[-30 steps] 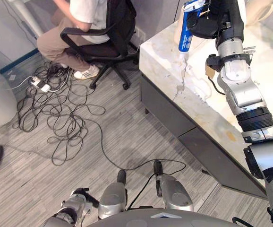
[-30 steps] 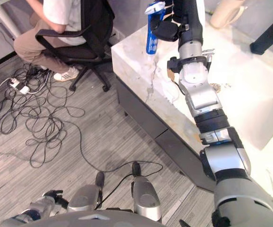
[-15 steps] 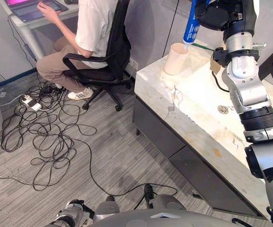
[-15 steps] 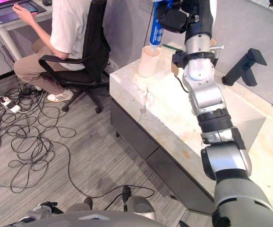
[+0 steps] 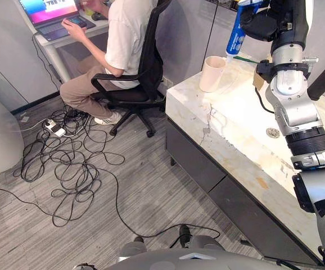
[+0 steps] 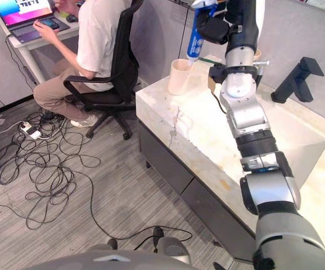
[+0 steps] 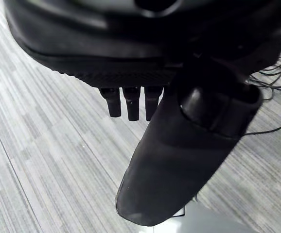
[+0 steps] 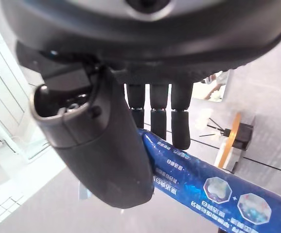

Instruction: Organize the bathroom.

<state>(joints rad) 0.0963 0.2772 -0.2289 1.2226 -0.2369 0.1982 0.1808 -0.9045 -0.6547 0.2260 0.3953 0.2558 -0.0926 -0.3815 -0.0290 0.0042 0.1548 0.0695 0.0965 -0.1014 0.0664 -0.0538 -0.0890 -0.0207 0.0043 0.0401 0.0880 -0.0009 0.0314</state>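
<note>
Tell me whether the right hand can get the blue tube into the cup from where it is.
Probably yes. The right hand holds the blue tube upright, above and just beside the cup on the counter; the cup's mouth is open and nothing stands between.

Marble counter (image 5: 230,132) with sink basin; beige cup (image 5: 212,73) at far corner, black faucet (image 6: 295,79) well apart from cup, behind basin.

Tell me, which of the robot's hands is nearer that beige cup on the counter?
The right. The right hand holds a blue tube just above and beside the beige cup; the left hand hangs low over the floor, far away.
</note>
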